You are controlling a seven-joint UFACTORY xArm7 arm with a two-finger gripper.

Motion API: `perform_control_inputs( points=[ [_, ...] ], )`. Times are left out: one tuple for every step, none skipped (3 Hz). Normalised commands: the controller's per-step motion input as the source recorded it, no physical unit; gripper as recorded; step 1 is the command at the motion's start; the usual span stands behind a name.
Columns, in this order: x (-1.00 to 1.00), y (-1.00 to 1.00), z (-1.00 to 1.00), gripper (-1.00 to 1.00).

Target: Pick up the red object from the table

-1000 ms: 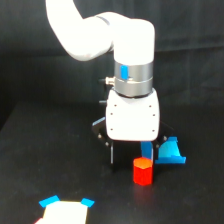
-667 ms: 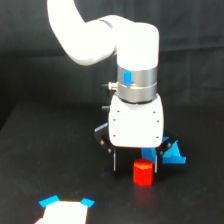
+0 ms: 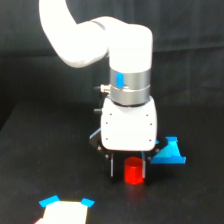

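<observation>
Gripper (image 3: 129,165) now lower, around stubby bright red object (image 3: 134,171).

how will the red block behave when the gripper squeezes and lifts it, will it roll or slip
The red block looks solid and stubby, so probably stiff and light. It stands upright on the table, about as tall as wide, so tipping seems unlikely. Its sides look smooth and flat, so it might slip or twist between the fingers of the gripper.
</observation>
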Motion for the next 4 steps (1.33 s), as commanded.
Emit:
perform_control_inputs(
  points=[
    [-0.12,0.51,0.56,-1.00],
    [-0.02,0.37,1.00,-0.58],
    [-0.33,0.72,1.00,-0.45],
    [-0.07,-1.00,1.00,-0.20]
  ],
)
